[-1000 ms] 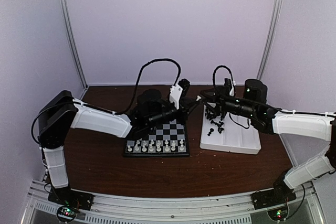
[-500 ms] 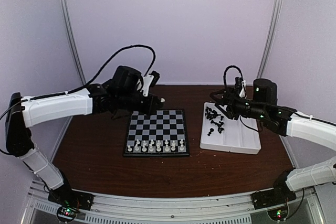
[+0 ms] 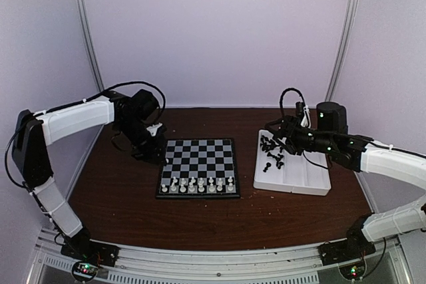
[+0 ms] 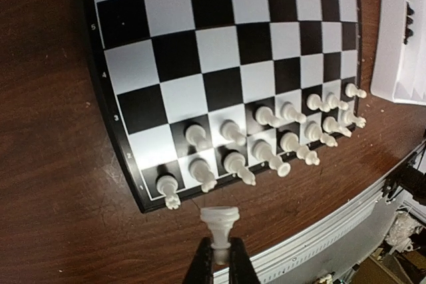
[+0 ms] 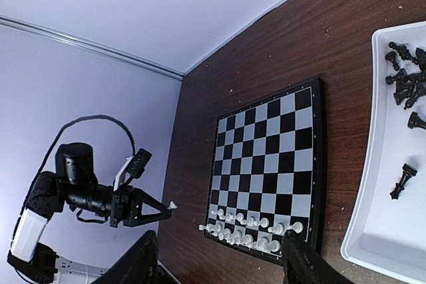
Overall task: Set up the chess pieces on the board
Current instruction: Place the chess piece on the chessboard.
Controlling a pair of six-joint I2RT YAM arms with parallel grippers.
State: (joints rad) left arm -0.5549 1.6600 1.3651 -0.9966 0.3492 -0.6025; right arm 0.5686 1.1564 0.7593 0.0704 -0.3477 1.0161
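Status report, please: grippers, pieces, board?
Left gripper shut on white piece, beside board. Right gripper open near tray with black pieces. Nothing in the way.

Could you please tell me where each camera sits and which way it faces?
Top external: above and behind the arms, looking down on the board, the tray and both arms.
Left wrist: left of the board, facing its white pieces; shut left fingers pinch a white piece.
Right wrist: above the tray, facing left across the board; open right fingers below.
Shared: all show the board.
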